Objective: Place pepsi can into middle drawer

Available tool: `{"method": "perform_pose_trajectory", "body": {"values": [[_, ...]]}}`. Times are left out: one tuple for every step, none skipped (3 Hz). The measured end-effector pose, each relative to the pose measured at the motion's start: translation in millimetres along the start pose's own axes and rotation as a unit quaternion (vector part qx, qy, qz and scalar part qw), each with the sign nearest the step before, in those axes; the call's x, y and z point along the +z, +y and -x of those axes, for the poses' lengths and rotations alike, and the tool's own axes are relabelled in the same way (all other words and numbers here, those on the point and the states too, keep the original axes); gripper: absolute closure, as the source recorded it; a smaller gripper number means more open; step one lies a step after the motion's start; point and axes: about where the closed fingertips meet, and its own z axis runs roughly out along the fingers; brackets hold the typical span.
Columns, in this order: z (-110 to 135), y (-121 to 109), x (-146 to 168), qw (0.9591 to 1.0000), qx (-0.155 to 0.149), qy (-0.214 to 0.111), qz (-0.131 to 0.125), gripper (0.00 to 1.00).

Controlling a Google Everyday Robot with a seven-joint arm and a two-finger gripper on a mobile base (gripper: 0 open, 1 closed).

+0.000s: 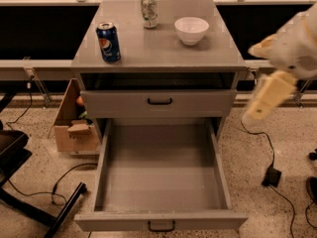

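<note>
The pepsi can (108,42), dark blue with a red-white-blue logo, stands upright at the front left of the grey cabinet top (158,51). The middle drawer (161,170) is pulled fully out below, and its flat grey inside holds nothing. Its black handle is on its front at the bottom edge. My gripper (266,99), pale yellow, hangs off the cabinet's right side at a height above the cabinet top. It is well to the right of the can and holds nothing that I can see.
A pale silvery-green can (148,11) and a white bowl (191,30) stand at the back of the cabinet top. The upper drawer front (159,103) is closed. A cardboard box (74,128) sits on the floor at left, near a black chair base (29,202). Cables lie on the floor.
</note>
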Motion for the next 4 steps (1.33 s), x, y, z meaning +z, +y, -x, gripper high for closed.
{"method": "perform_pose_trajectory", "body": {"values": [[23,-35,63,0.991,0.035,-0.129,0.012,0.0],[64,-81,104,0.9674,0.068,-0.244,-0.005,0.0],[72,-105,115,0.9575,0.087,-0.273,-0.032,0.0],[72,-105,115,0.9576,0.087,-0.273,-0.033,0.0]]}}
